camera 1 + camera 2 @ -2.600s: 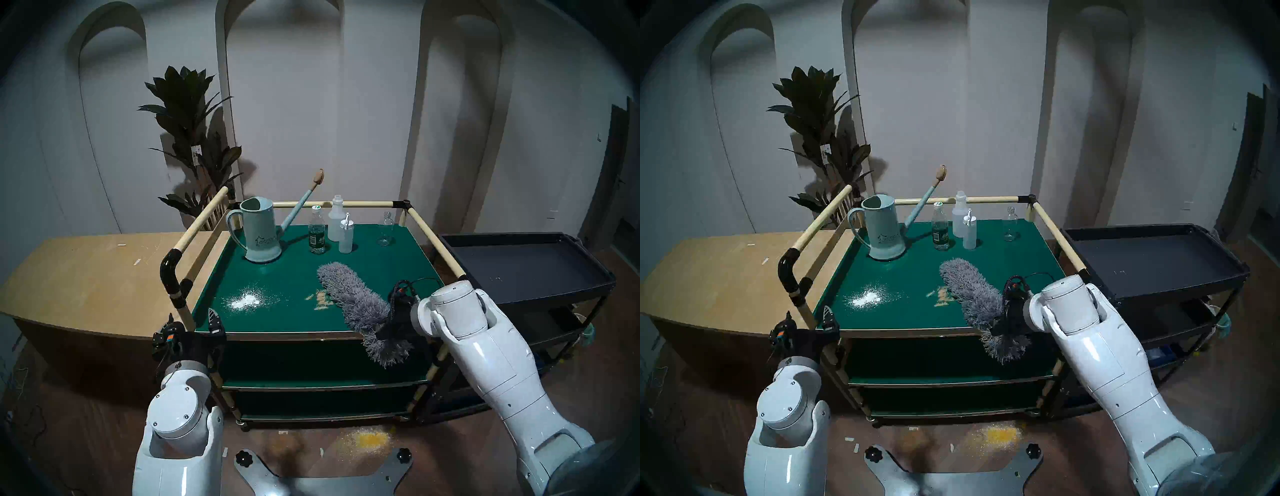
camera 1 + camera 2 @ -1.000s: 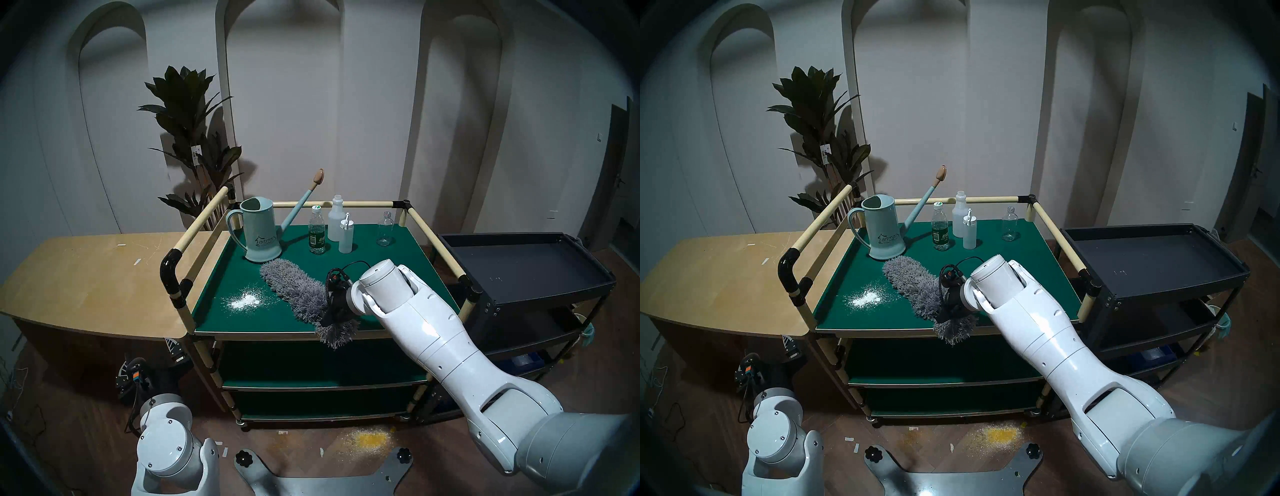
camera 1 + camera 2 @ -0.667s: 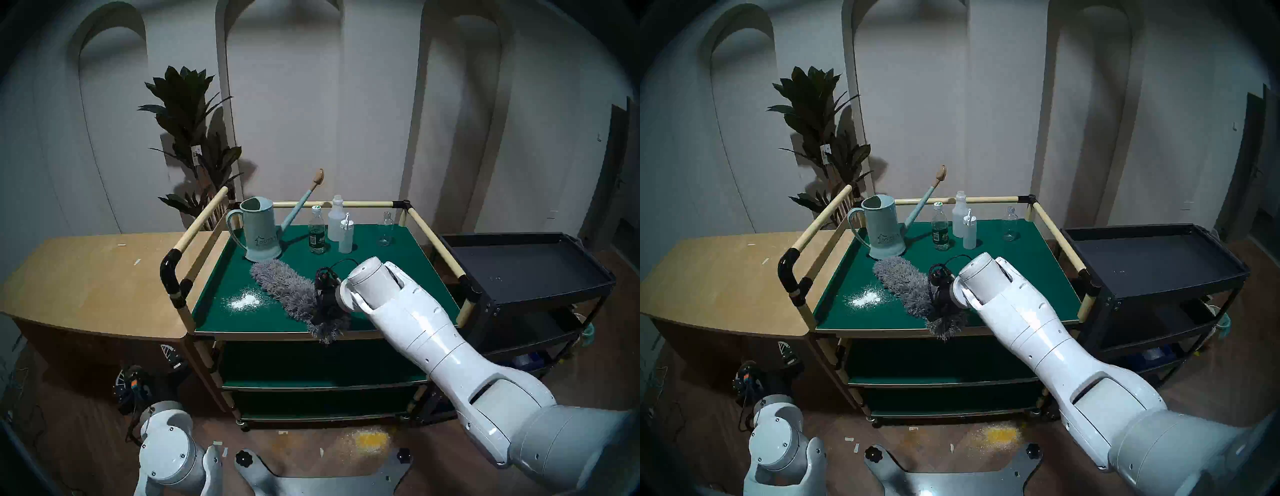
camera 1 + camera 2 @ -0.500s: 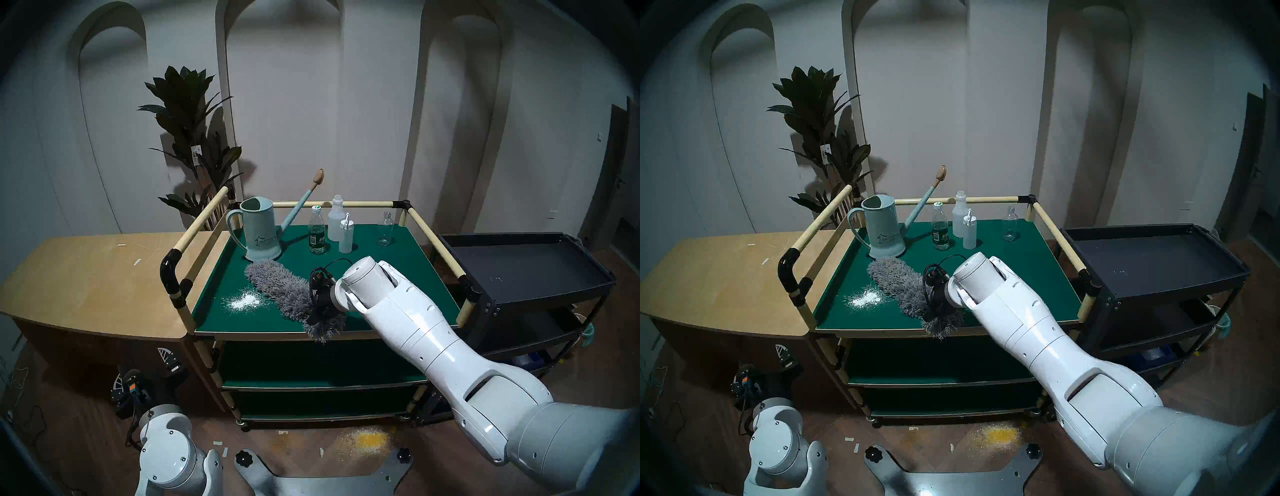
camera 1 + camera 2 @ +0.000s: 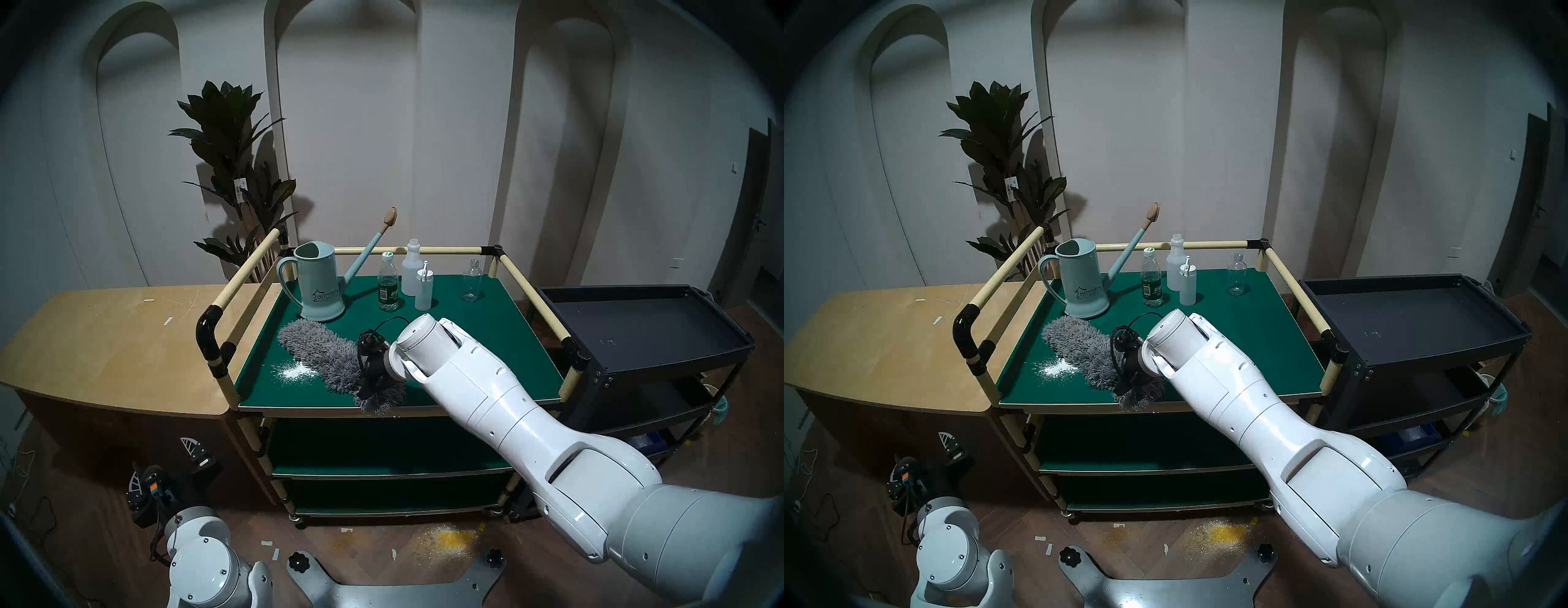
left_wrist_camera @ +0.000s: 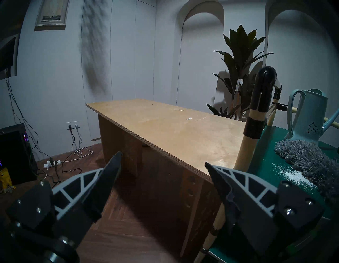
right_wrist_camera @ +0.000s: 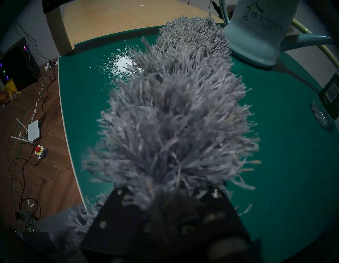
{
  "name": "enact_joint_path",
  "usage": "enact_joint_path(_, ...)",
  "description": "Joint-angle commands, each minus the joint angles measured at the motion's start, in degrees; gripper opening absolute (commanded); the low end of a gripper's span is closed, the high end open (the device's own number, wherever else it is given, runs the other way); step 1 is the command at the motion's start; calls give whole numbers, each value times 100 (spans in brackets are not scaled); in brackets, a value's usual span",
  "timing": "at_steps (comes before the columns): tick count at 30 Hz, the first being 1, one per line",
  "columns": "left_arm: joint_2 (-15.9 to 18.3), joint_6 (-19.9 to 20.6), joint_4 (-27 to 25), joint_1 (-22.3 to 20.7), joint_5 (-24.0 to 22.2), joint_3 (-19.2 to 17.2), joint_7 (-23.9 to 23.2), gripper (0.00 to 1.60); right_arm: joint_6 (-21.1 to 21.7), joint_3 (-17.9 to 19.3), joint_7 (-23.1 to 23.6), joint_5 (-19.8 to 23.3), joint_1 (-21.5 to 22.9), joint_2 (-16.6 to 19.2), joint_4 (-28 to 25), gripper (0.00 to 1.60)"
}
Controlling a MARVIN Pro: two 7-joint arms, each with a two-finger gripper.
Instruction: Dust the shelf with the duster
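The shelf [image 5: 475, 339] is a three-tier cart with green boards and cream rails. The grey fluffy duster [image 5: 316, 350] lies slanted on its top board, tip near the watering can. Its left side touches a patch of white powder [image 5: 295, 372]. My right gripper [image 5: 373, 384] is shut on the duster's near end by the front edge; its fingers are buried in the strands in the right wrist view [image 7: 174, 110]. My left gripper [image 6: 163, 158] is open and empty, in front and to the left of the shelf's front left post [image 6: 244, 152].
At the back of the top board stand a pale blue watering can [image 5: 318, 284], three plastic bottles [image 5: 388, 286] and a small glass bottle [image 5: 471, 282]. A wooden table [image 5: 110, 339] adjoins on the left, a black tray cart [image 5: 636, 322] on the right. Yellow powder [image 5: 449, 541] lies on the floor.
My right arm has swept the duster leftward across the top board onto the edge of the white powder; the tan crumbs no longer show. My left arm has moved left and back.
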Motion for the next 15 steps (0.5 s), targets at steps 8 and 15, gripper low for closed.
enact_joint_path(8, 14, -305, -88, 156, -80, 46, 370, 160, -220, -565, 352, -106, -86, -439, 419, 0)
enact_joint_path(15, 91, -520, -48, 260, -123, 181, 599, 160, -287, -803, 682, -238, 36, -202, 338, 0)
